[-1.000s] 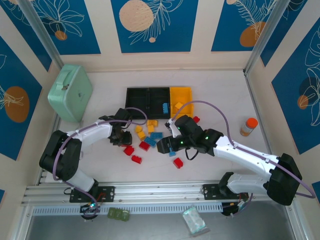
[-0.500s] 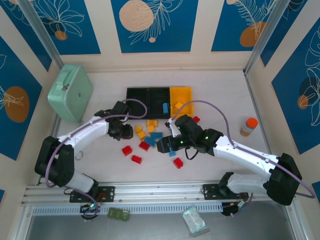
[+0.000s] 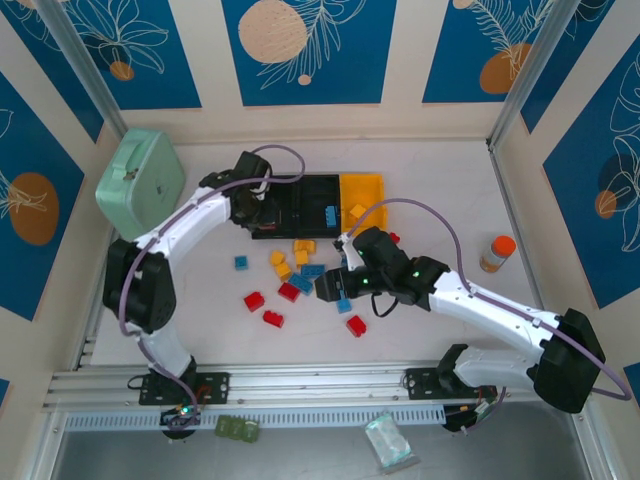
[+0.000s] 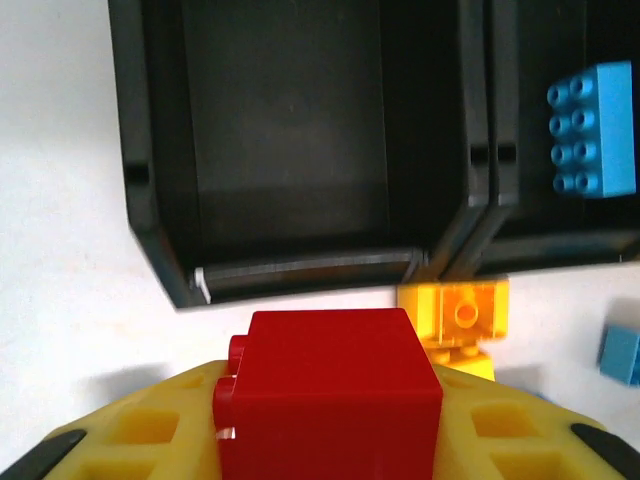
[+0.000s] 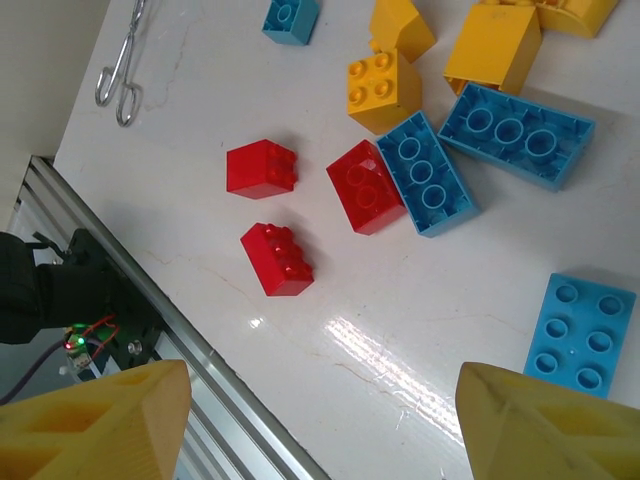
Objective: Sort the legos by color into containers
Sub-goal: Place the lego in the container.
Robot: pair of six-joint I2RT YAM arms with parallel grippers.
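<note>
A white tabletop [image 3: 440, 180] is boxed in by cream walls [image 3: 300, 120] at nine, twelve and three o'clock, each hung with blue panels [image 3: 300, 50] bearing pale leaf outlines and orange discs. An aluminium rail [image 3: 320, 378] spans six o'clock. Light is even.

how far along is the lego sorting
Early. Done: one blue brick in the middle black bin, a yellow brick in the yellow bin. In hand: the left gripper holds a red brick by the empty left black bin. Left: loose bricks near the open right gripper.
</note>
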